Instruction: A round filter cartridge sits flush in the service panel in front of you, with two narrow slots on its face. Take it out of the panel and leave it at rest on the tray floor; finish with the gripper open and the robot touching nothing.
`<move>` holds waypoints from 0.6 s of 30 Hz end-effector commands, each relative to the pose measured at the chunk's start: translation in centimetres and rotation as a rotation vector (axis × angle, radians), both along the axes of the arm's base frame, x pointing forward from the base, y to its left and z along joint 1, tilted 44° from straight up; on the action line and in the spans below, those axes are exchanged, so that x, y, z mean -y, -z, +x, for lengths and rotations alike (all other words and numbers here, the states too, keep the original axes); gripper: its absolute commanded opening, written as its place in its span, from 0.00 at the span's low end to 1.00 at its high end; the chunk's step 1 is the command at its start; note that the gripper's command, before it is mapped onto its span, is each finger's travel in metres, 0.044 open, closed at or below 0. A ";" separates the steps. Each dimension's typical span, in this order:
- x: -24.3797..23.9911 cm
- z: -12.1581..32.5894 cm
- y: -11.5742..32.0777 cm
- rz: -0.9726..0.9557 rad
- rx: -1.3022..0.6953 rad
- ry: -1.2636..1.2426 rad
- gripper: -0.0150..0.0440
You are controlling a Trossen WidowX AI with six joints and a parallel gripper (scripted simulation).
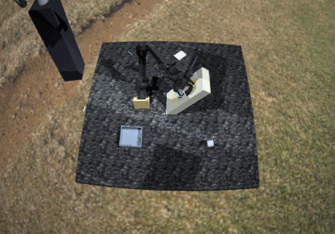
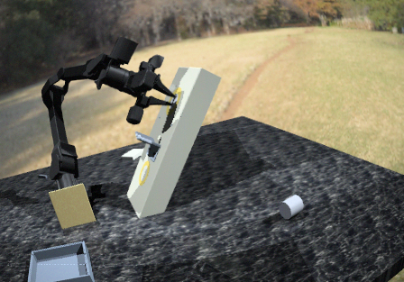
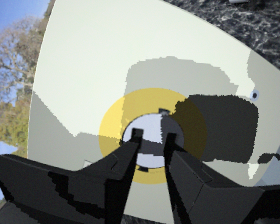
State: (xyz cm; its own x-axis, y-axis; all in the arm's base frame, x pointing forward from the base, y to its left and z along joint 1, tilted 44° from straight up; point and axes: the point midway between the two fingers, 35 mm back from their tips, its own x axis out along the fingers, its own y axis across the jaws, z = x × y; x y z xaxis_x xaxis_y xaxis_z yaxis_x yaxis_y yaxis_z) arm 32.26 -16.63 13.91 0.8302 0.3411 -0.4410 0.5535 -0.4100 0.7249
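The round filter cartridge [image 3: 152,131] sits in the service panel [image 1: 187,102] [image 2: 180,159] [image 3: 86,65], inside its yellow ring [image 3: 111,130]. At the cartridge's two slots, the end effector [image 1: 188,91] [image 2: 175,100] [image 3: 151,144] has its fingertips parted, gripping nothing visible.

Pretty sunny in all three views, though the exterior one has a soft, hazy-looking treeline. Hard, dark shadows fall across the black table [image 1: 112,162] [image 2: 216,245], and the pale panel [image 1: 187,104] [image 2: 182,159] [image 3: 86,65] gets blocky, jagged shadow edges up close. Its lit face looks nearly washed out in the wrist shot. The arm [image 1: 143,69] [image 2: 56,114] is so dark that detail gets lost. Top view's a bit soft, and the table edges bow outward there, kinda lens-like.
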 end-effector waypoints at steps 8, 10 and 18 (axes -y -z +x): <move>0.0 0.0 0.2 0.000 -0.003 0.004 0.41; 0.0 0.0 0.2 0.000 -0.003 0.004 0.41; -0.2 0.4 0.4 0.000 -0.003 0.004 0.41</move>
